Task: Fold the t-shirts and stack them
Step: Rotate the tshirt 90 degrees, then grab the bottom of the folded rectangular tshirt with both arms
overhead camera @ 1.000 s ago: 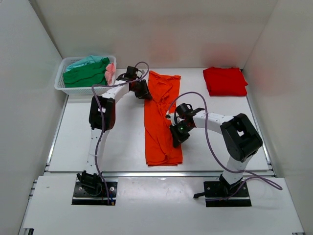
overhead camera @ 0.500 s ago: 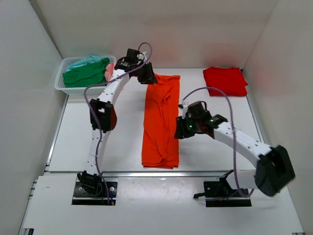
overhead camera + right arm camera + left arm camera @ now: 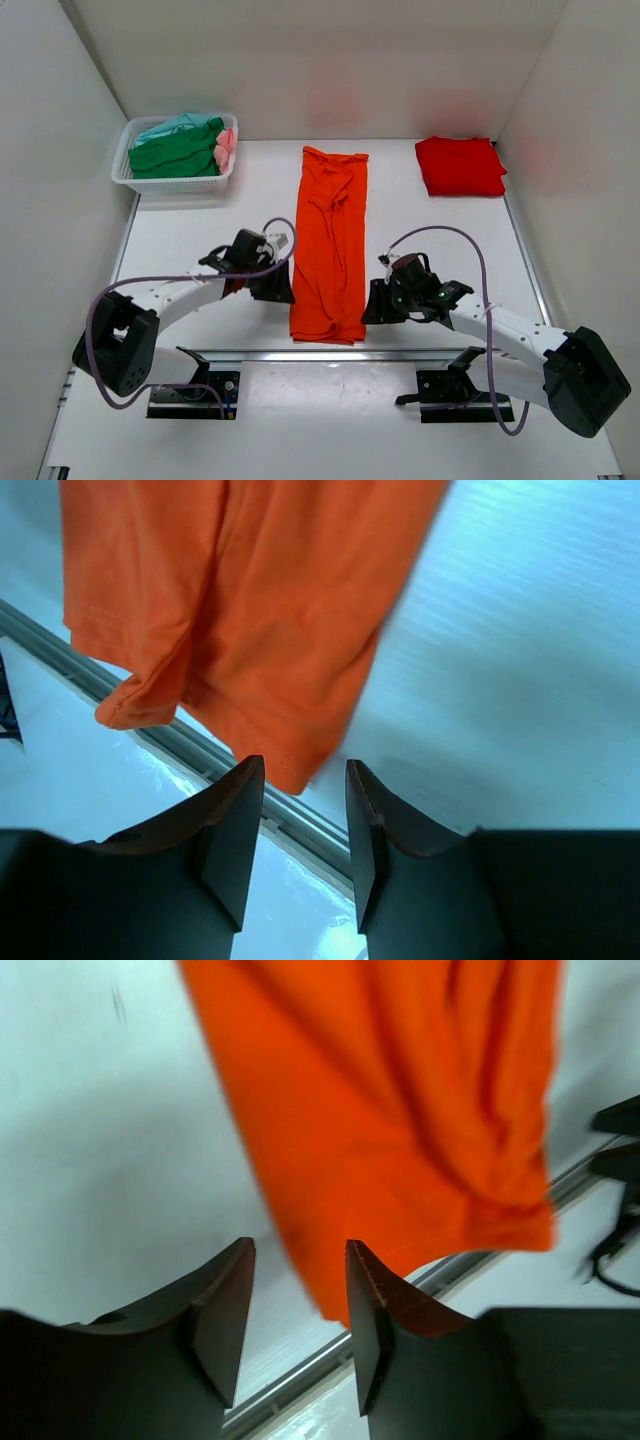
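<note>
The bright orange t-shirt (image 3: 330, 245) lies folded into a long strip down the middle of the table; it also shows in the left wrist view (image 3: 400, 1110) and the right wrist view (image 3: 250, 600). My left gripper (image 3: 275, 285) is open and empty beside the strip's near left corner. My right gripper (image 3: 375, 305) is open and empty beside its near right corner. The red t-shirt (image 3: 459, 165) lies folded at the back right. Green (image 3: 175, 152), teal (image 3: 180, 123) and pink (image 3: 226, 145) t-shirts lie in the white basket (image 3: 170, 183).
The basket stands at the back left. A metal rail (image 3: 330, 352) runs along the table's near edge, just past the orange strip's hem. White walls close in the left, right and back sides.
Both arms have swung down from the strip's upper and middle parts to its near corners. The orange t-shirt has been straightened into a tidy strip.
</note>
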Robot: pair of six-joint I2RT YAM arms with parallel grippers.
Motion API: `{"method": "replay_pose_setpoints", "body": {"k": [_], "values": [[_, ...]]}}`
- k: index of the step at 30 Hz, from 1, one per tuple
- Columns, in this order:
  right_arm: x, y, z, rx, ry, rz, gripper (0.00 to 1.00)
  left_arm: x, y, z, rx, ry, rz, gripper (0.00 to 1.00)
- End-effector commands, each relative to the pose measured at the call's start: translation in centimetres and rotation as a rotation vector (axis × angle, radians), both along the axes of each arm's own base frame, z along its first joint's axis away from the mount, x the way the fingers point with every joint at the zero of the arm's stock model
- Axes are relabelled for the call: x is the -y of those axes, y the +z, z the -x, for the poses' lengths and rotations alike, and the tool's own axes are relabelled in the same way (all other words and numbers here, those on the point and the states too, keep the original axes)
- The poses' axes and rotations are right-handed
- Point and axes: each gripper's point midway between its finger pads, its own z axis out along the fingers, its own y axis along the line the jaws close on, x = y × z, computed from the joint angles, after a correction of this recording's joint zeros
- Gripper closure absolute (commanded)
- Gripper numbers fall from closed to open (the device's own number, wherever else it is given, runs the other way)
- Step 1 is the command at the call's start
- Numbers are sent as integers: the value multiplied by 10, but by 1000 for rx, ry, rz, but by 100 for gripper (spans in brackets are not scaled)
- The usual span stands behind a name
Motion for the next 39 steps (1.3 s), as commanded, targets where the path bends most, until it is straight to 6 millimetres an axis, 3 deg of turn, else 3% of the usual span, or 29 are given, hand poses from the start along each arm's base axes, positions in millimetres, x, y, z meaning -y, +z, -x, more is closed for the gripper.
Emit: {"method": "replay_pose_setpoints", "body": {"k": [1, 2, 5, 12, 21, 26, 27, 29, 30, 31, 39], "values": [[-13, 8, -3, 34, -31, -74, 64, 5, 5, -2, 105, 32, 65, 47], [-14, 3, 0, 23, -26, -79, 63, 1, -5, 5, 95, 33, 55, 46], [-14, -1, 4, 12, -43, -81, 59, 8, -6, 18, 86, 25, 100, 43], [-24, -8, 11, -20, -14, -74, 58, 28, -8, 29, 52, -15, 110, 41], [-31, -15, 16, -49, 17, -32, 59, 28, -32, 48, -43, -78, -63, 42], [-37, -19, 18, -60, 49, -13, 61, 31, -43, 62, -89, -123, -102, 53], [-35, -23, 19, -71, 48, 1, 69, 30, -46, 64, -98, -127, -112, 57], [-37, -24, 20, -79, 60, 2, 93, 29, -48, 69, -115, -141, -111, 79], [-36, -24, 20, -76, 63, 8, 100, 27, -47, 71, -120, -149, -114, 97], [-35, -25, 21, -85, 61, 7, 100, 25, -47, 73, -126, -146, -115, 100], [-10, -21, 25, -76, 87, 28, 100, 11, -31, 74, -100, -164, -128, 100]]}}
